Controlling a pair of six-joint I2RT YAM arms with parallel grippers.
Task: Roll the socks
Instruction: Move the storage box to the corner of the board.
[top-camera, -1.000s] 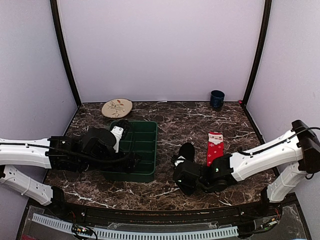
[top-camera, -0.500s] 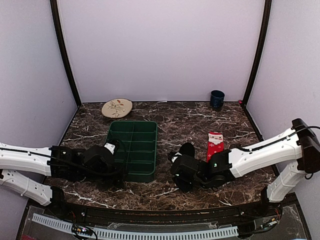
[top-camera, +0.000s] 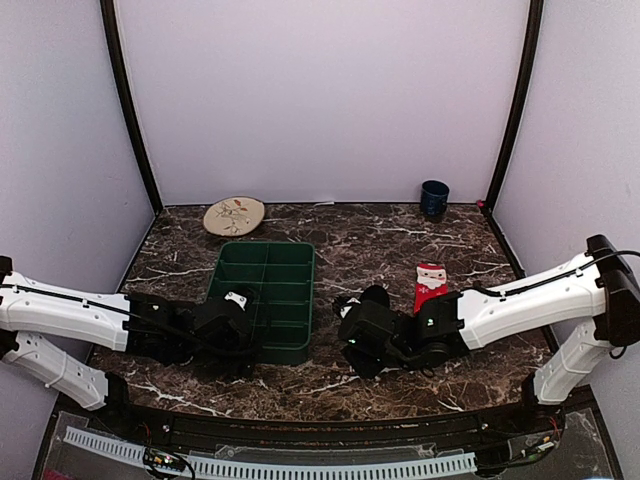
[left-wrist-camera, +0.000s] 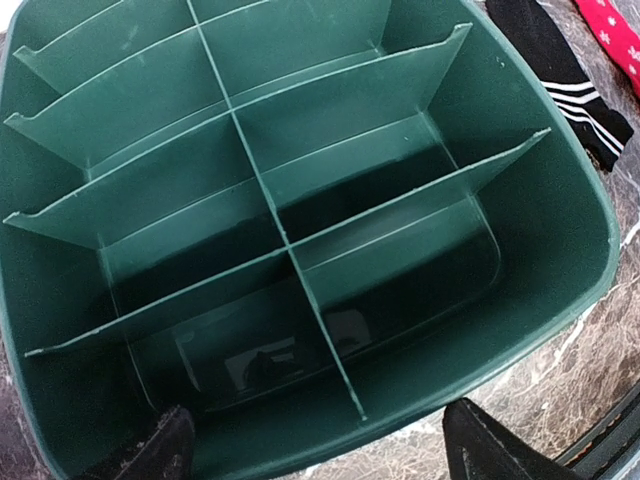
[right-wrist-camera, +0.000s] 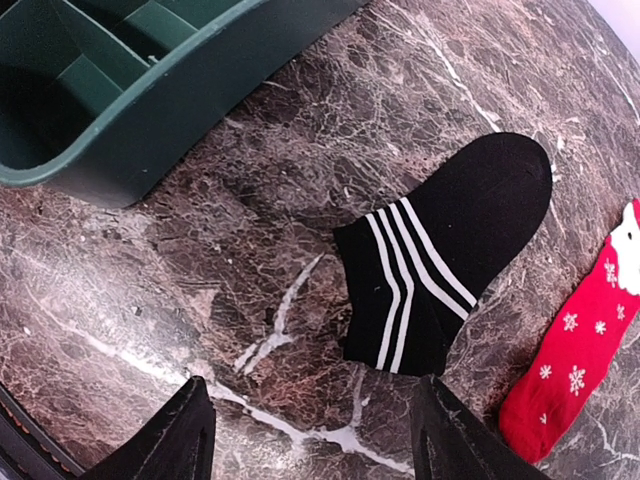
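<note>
The black sock (right-wrist-camera: 450, 250), with white stripes at its cuff, lies flat on the marble table just ahead of my right gripper (right-wrist-camera: 310, 440). That gripper is open with nothing between its fingers. A red sock (right-wrist-camera: 580, 360) with white snowflakes lies beside the black one, to its right. In the top view the black sock (top-camera: 376, 297) is half hidden by my right gripper (top-camera: 352, 325), and the red sock's near end is hidden behind my right arm. My left gripper (left-wrist-camera: 320, 455) hangs open and empty at the near wall of the green tray (left-wrist-camera: 560, 250); in the top view the left gripper (top-camera: 245, 325) is left of the socks.
The green divided tray (top-camera: 300, 300) stands between the two arms, all its visible compartments bare. A patterned plate (top-camera: 234, 214) lies at the back left and a dark blue cup (top-camera: 434, 198) at the back right. Walls close in the table on three sides.
My left arm has drawn back from over the tray toward the near edge. My right arm has shifted a little left beside the black sock. Neither sock has moved.
</note>
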